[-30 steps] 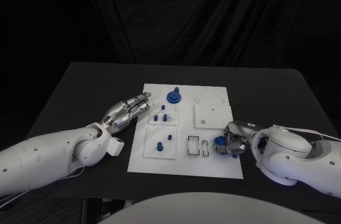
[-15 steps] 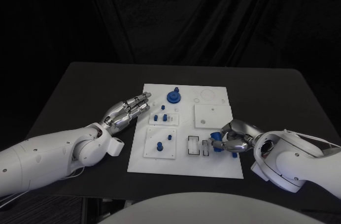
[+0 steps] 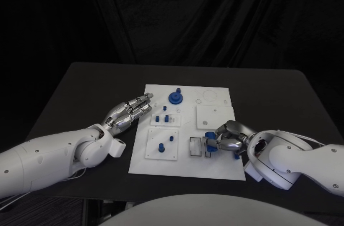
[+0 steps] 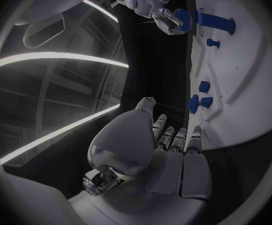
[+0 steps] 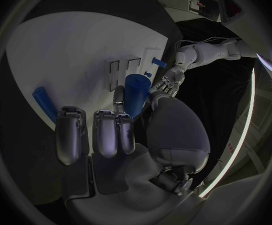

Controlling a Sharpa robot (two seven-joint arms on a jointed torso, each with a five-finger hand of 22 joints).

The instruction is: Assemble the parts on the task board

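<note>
My right hand (image 3: 228, 139) pinches a blue part (image 5: 136, 94) above the task board (image 3: 215, 166), probably to seat it in the slots (image 3: 200, 147); my left hand (image 3: 130, 112) rests unclenched, holding nothing.

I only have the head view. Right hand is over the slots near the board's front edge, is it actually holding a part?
Observer: Yes. In the right wrist view the right hand pinches a blue cylindrical part.
Operator: Anything loose near it?
Observer: A second blue piece lies on the task board, apart from the fingers.
Operator: Left hand?
Observer: The left hand holds nothing; its fingers lie straight at the board's edge.
</note>
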